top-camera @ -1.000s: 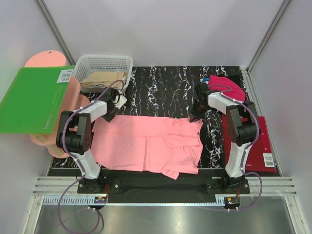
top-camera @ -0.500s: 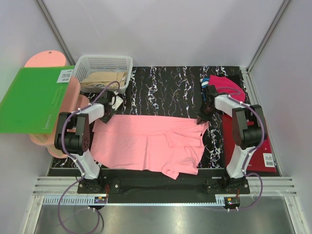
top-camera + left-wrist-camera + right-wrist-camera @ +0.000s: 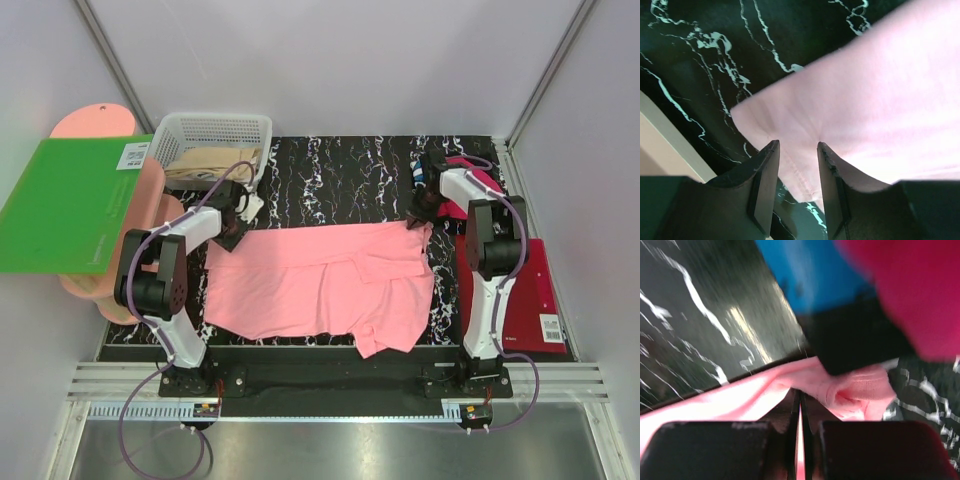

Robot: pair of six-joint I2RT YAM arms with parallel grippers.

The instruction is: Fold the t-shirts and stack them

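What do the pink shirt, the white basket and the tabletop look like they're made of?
Pink shirt: soft matte knit cloth, judging by its wrinkles and the stitched hem in the left wrist view. White basket: likely moulded plastic, with lattice walls. Tabletop: smooth black surface with white marble-like veining, possibly a printed mat.

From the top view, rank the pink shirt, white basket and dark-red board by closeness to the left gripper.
1. Pink shirt: at the left gripper, far-left corner.
2. White basket: just beyond, far-left.
3. Dark-red board: across the table, right edge.
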